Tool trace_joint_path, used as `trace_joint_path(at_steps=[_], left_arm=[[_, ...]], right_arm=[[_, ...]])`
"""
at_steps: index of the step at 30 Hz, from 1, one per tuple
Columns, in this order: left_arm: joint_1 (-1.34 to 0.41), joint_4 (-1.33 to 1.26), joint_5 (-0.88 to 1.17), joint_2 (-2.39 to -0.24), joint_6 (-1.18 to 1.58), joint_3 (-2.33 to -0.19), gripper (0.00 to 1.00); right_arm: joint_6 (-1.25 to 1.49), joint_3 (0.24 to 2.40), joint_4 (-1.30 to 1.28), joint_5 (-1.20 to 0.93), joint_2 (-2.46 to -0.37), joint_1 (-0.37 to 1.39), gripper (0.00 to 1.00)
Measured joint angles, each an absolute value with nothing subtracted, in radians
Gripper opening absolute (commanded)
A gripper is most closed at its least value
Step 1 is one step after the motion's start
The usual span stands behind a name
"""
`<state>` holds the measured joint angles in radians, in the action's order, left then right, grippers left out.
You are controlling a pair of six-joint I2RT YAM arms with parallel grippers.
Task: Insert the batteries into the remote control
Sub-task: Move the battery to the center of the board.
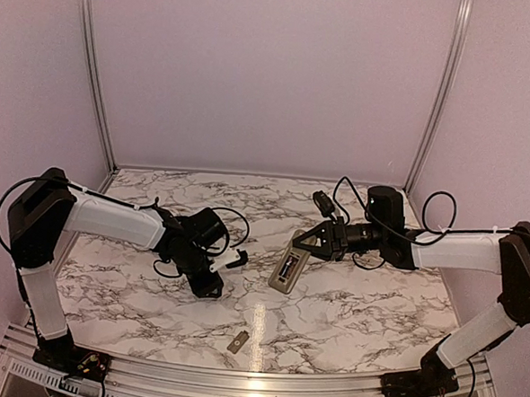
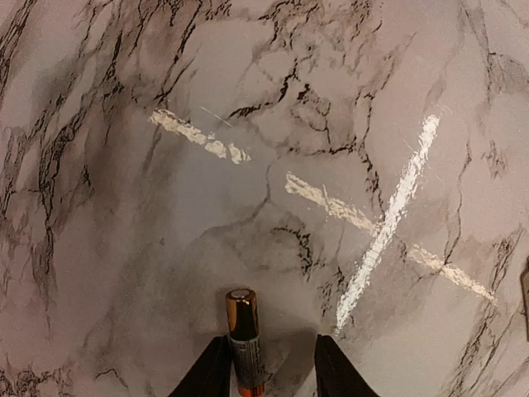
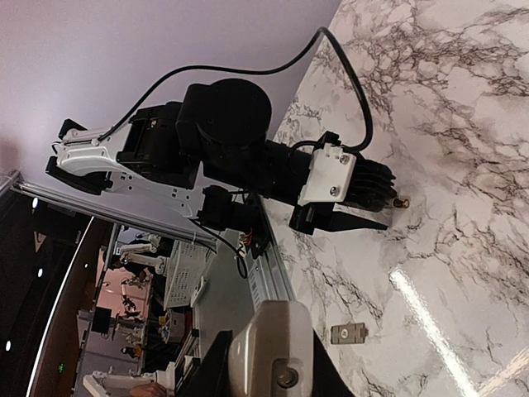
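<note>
The loading is not yet done, judging from how things lie. The remote control (image 1: 287,271) is off the tabletop (image 1: 366,304), tilted, with its upper end clamped in the right end effector (image 1: 305,244) near the middle of the scene. It shows its grey-tan back with a dark battery recess uncovered. The overhead view is too small to tell whether any cell already sits inside. The cover plate (image 1: 237,343) lies apart on the tabletop near the front edge, so the back is open and ready. Only one battery (image 2: 242,335) can be found: a slim cylinder with a copper-coloured band and a silvery cap at the far end, and a dark body toward the near end. It sits between the fingers of the left end effector (image 2: 273,368), which is low over the marble to the left of the remote. The battery lies close against one finger (image 2: 213,370), with a clear gap to the other. I cannot tell whether it is truly gripped or only straddled. A second cell is nowhere visible. What seems to be left is most of the job — carrying this battery across, seating it in the recess the right way round, and doing the same with any other. The plate would probably go back on last.
</note>
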<state>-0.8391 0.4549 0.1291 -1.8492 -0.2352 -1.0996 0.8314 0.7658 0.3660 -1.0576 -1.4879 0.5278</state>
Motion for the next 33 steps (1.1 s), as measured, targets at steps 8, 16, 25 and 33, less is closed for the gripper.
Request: trace_joint_path(at_steps=[8,16,25,33], left_arm=[[-0.844,0.511,0.01,-1.816,-0.18,-1.095,0.58],[-0.843,0.484,-0.056,-1.619,0.042,-1.074,0.65],[-0.89,0.252,-0.133,-1.311,0.575,-0.844,0.6],[-1.063,0.446,-0.396,-1.509,1.108,-1.045,0.51]], right_arm=[[0.817,0.765,0.366,-1.058,-1.488,0.528,0.0],[0.809,0.759,0.366,-1.057,-1.488,0.528,0.0],[0.748,0.768,0.32,-1.011,-1.512,0.528,0.0],[0.72,0.799,0.301,-0.981,-1.536,0.527,0.0]])
